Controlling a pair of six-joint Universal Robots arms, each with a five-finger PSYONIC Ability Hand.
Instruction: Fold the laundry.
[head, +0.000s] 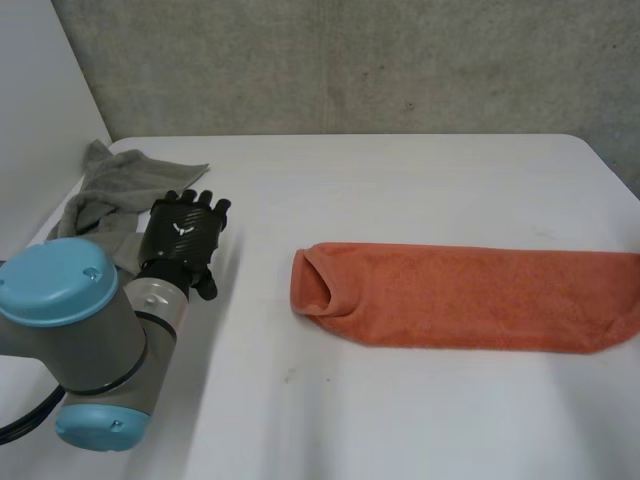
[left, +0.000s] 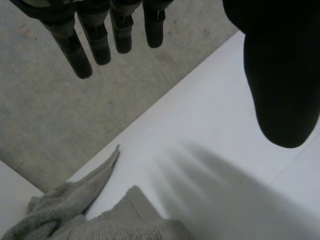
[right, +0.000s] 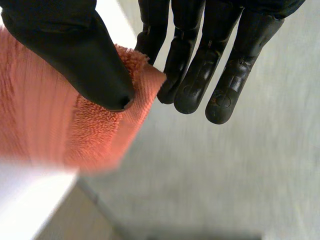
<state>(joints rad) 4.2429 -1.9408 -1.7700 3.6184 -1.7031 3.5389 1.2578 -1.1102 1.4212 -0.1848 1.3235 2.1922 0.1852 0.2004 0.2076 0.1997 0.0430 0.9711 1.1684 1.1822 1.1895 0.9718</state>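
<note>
The white surface (head: 400, 200) was seen to carry two cloths. An orange towel (head: 470, 298), folded into a long band, was laid across the right half, its rolled end turned toward the middle and its other end reaching the right side of the head view. A grey towel (head: 105, 185) was left crumpled at the far left corner. The left arm (head: 75, 330) was held over the near left of the surface. The left hand (head: 183, 235) was held just beside the grey towel, well apart from the orange one, its fingers straight and spread, nothing gripped. A corner of the orange towel (right: 45, 125) was pinched between the thumb and straight fingers of the right hand (right: 75, 50).
</note>
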